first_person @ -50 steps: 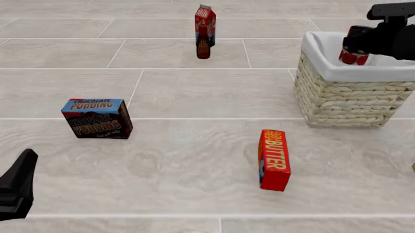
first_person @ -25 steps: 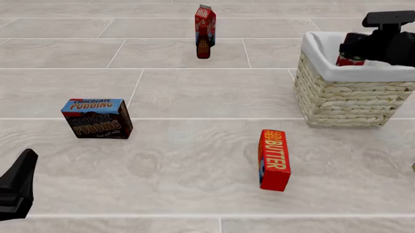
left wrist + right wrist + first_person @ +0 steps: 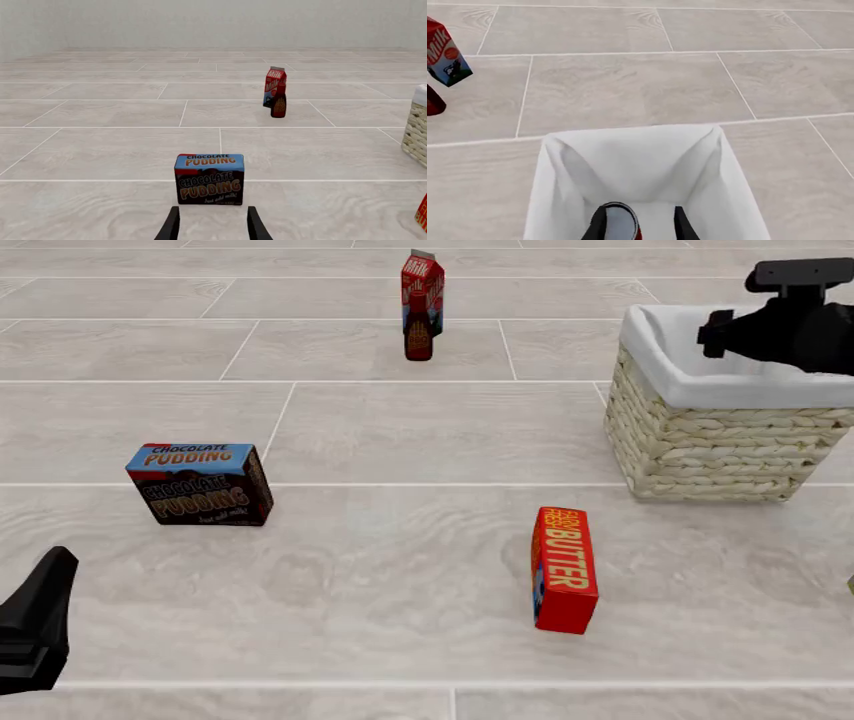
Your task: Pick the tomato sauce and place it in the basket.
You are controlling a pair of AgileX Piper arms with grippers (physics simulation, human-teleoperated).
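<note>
Once in view above the rim, tomato sauce [image 3: 619, 220] now sunk inside basket [image 3: 707, 445].

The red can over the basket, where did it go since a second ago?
The right gripper has lowered the tomato sauce into the basket. The front view no longer shows the can, but the right wrist view finds it below the open fingers, deep in the white lining. The left gripper, pudding box, butter and milk carton stayed put.
</note>
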